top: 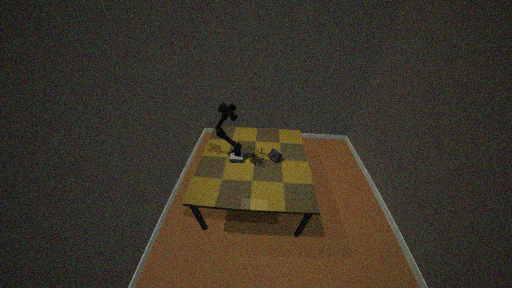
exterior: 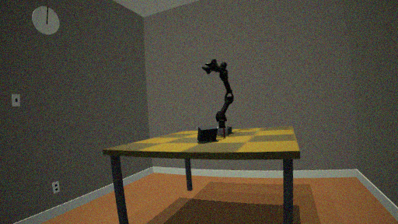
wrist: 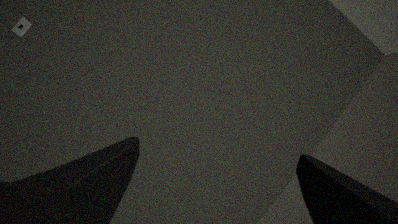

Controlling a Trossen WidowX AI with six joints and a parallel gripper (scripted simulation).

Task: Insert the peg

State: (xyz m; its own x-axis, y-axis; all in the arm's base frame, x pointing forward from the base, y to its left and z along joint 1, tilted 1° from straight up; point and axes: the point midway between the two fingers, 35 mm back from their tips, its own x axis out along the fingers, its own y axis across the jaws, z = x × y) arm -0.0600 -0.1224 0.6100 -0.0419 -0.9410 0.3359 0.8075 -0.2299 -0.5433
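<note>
Gripper (wrist: 215, 185) held wide open, empty, raised high above the worktop (exterior: 268, 147).
The small peg (top: 261, 150) could be toppled if approached off-centre.

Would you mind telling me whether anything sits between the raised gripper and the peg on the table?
Nothing visible does. The gripper is open, high above the table, with only air below it. The peg is a tiny shape between the arm's base and the sloped panel, apart from both as far as the dim top view shows.
</note>
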